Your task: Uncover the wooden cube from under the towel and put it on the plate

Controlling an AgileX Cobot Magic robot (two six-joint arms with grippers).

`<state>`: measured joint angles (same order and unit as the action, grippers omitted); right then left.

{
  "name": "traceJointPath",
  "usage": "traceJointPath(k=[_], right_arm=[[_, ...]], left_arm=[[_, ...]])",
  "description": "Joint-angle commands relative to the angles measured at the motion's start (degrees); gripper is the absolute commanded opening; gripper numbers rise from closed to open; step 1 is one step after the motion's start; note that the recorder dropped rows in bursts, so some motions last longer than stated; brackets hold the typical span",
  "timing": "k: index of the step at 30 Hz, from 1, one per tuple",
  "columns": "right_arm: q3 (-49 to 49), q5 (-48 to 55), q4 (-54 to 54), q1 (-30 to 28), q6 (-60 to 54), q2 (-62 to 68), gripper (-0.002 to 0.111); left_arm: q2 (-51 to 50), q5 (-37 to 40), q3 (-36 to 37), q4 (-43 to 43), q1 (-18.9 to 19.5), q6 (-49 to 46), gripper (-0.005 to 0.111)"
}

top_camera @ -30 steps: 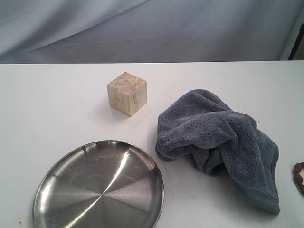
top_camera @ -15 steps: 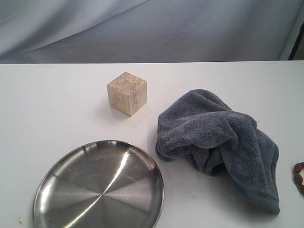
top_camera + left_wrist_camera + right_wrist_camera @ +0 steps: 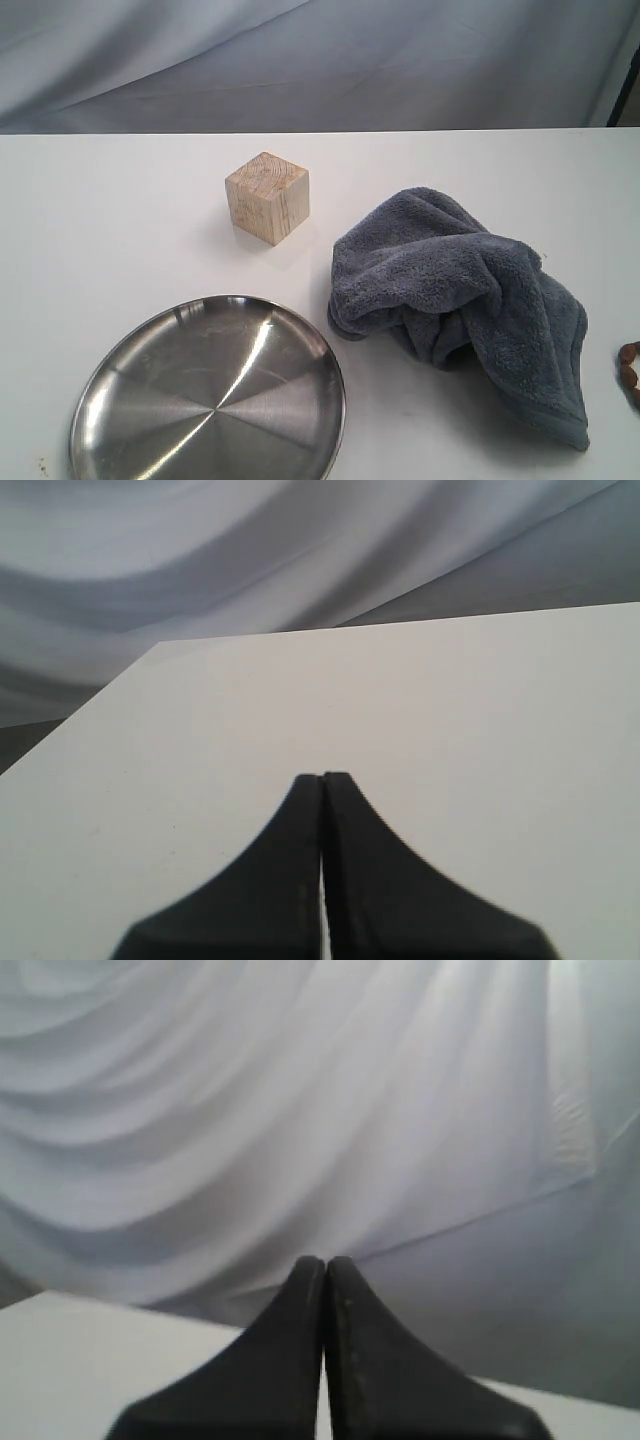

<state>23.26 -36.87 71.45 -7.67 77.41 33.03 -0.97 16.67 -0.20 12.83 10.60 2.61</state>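
The wooden cube stands bare on the white table, pale tan with grain lines. To its right the grey-blue towel lies crumpled in a heap, apart from the cube. The steel plate sits at the front left, with nothing on it. Neither arm shows in the exterior view. My left gripper is shut with nothing in it, over bare white table. My right gripper is also shut on nothing and faces the grey backdrop cloth.
A grey draped cloth hangs behind the table's far edge. A small brown object pokes in at the right edge of the exterior view. A table corner shows in the left wrist view.
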Motion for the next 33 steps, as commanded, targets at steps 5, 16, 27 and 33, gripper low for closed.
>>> traceJointPath(k=[5,16,27,33], right_arm=[[20.9,-23.8,19.5,-0.3,18.3,35.9,0.000],[31.8,-33.1,3.9,-0.3,26.1,63.4,0.000],[32.2,-33.1,-1.0,6.4,15.3,66.8,0.000],[41.9,-23.2,13.5,15.7,7.6,66.6,0.000]], left_arm=[[0.3,-0.3,0.2,-0.7,0.2,0.1,0.001],[0.3,-0.3,0.2,-0.7,0.2,0.1,0.001],[0.3,-0.3,0.2,-0.7,0.2,0.1,0.001],[0.3,-0.3,0.2,-0.7,0.2,0.1,0.001]])
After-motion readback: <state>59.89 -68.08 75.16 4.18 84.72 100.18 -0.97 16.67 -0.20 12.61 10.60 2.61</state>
